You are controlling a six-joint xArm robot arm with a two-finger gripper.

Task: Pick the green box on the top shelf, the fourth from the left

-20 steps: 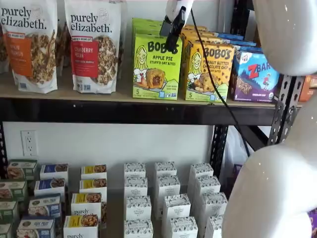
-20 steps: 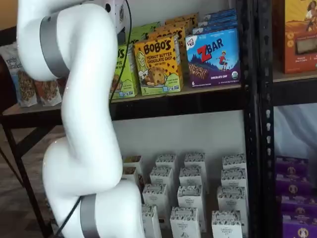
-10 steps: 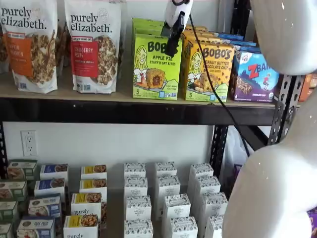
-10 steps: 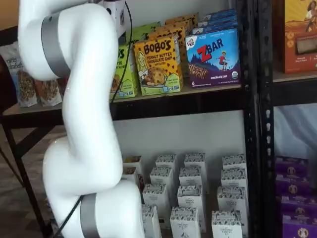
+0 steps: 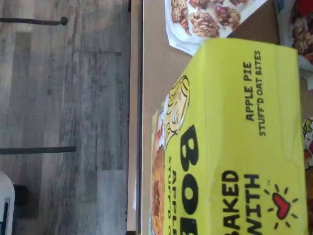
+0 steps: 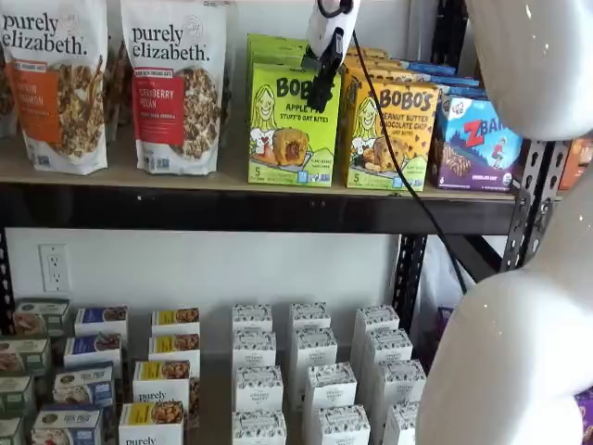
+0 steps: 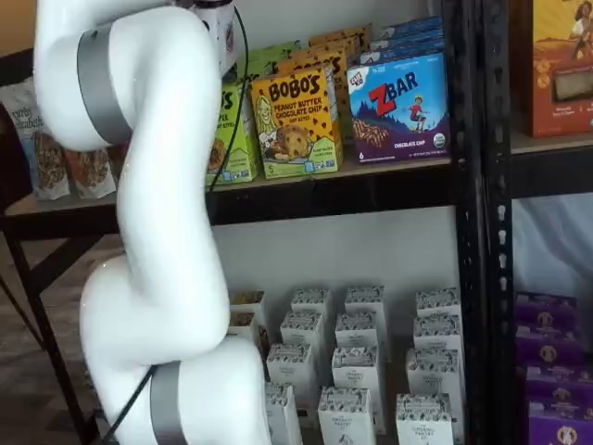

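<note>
Wrist cam close; shelf cams frontal (shared top shelf (image 6: 232, 181)).

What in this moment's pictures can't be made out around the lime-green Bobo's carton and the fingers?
- Lime-green Apple Pie carton: in a shelf view the white arm hides most of it; the wrist view cuts its front off.
- Black fingers: seen side-on over the carton, so neither gap nor contact shows.
- Carton's small print: too small.

place: shop | sign: stocked shelves (image 6: 278, 199), rows of boxed goods (image 6: 315, 380)
</note>
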